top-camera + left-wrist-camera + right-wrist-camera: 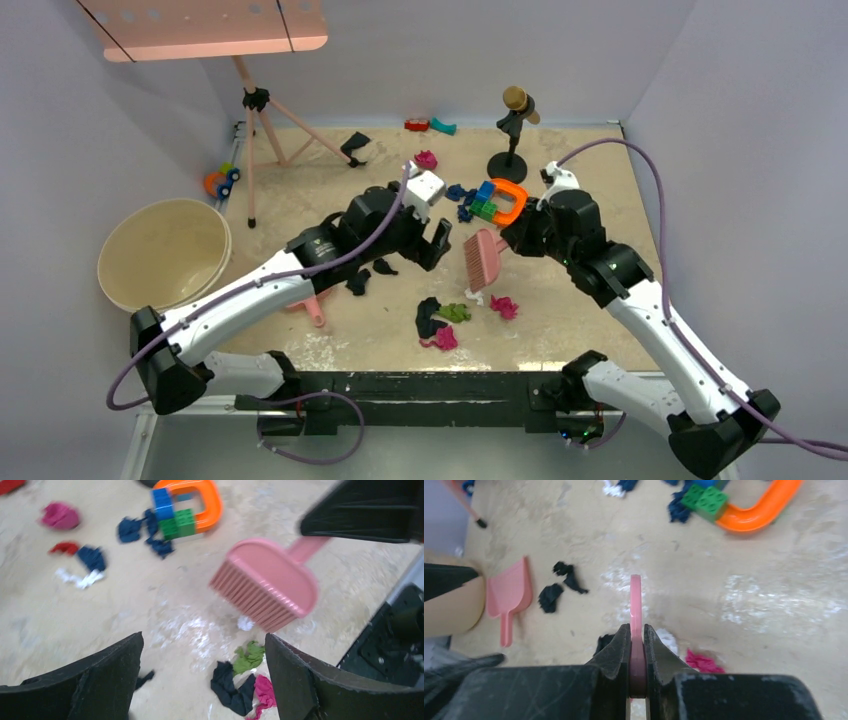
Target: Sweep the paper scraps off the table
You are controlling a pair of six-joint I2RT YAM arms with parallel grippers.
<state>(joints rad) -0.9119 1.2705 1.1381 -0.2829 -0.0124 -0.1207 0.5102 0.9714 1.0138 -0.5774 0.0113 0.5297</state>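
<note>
Paper scraps lie scattered on the beige table (580, 320). A black, green and magenta cluster (440, 322) sits near the front, with a magenta bit (503, 306) beside it. Black bits (372, 273) lie by my left arm, and blue ones (460, 193) by the blocks. My right gripper (636, 630) is shut on the handle of a pink brush (486, 257), whose bristles are in the air above the table. My left gripper (202, 680) is open and empty above the front cluster (240, 677). The pink dustpan (509, 595) lies flat, partly under my left arm.
Blue-green blocks with an orange horseshoe (497, 200) lie just behind the brush. A microphone stand (513, 130) and small red and teal toys (430, 125) are at the back. A pink tripod (255, 110) and a beige bowl (165, 250) are on the left.
</note>
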